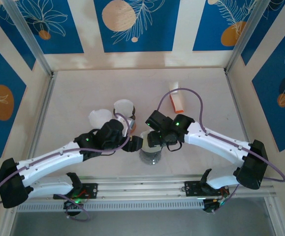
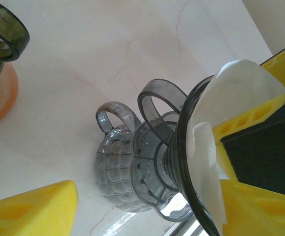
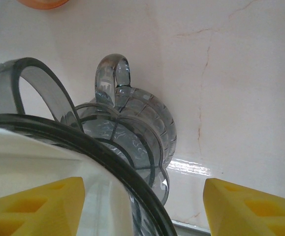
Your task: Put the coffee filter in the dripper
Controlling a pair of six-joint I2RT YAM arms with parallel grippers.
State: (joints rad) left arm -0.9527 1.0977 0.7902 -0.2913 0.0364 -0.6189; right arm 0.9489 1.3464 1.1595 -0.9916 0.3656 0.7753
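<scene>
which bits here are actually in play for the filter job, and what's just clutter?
In play:
coffee filter
dripper
glass server under the dripper

Lying about:
loose white filter
second dripper
orange-and-white tube

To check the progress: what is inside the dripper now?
A white paper filter lies inside the dripper, its upper edge rising past the dark rim. The paper hides the dripper's floor, so how deep it sits cannot be seen.

Walls [image 1: 137,24] are blue panels with orange circles and white leaf doodles. Pale marbled tabletop [image 1: 83,93], soft glare on it.
</scene>
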